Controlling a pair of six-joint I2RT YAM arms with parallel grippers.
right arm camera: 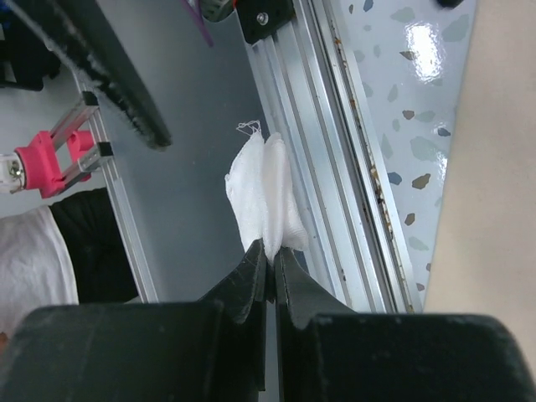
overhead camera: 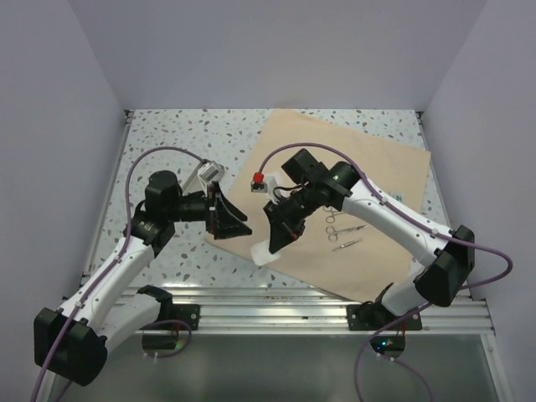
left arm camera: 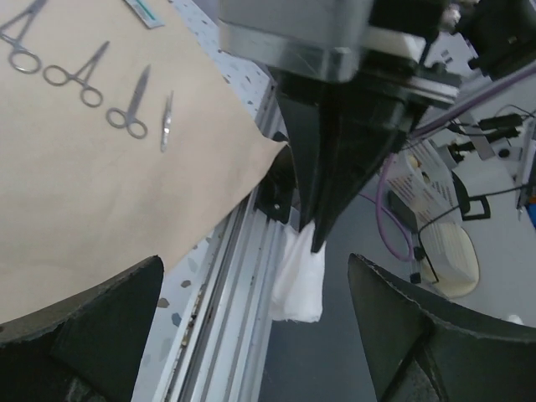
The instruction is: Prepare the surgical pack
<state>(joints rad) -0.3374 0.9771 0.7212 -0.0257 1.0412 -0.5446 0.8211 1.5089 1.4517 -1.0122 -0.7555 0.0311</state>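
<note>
The tan wrap sheet [overhead camera: 368, 176] lies spread on the table's right half, and it also shows in the left wrist view [left arm camera: 84, 184]. Thin steel scissor-handled instruments [overhead camera: 337, 223] lie in a row on it [left arm camera: 79, 75]. My right gripper [overhead camera: 279, 239] is shut on a white gauze square [overhead camera: 263, 252] and holds it in the air above the sheet's near-left edge. The gauze hangs from the shut fingertips [right arm camera: 270, 255], [right arm camera: 264, 188]. My left gripper [overhead camera: 233, 219] is open and empty, facing the gauze [left arm camera: 300, 280] a short way to its left. A small silver tray [overhead camera: 203, 175] sits behind the left gripper, partly hidden.
The speckled tabletop [overhead camera: 159, 142] has white walls on three sides. An aluminium rail [overhead camera: 276, 306] runs along the near edge. A small red and white cable plug sits on the right wrist.
</note>
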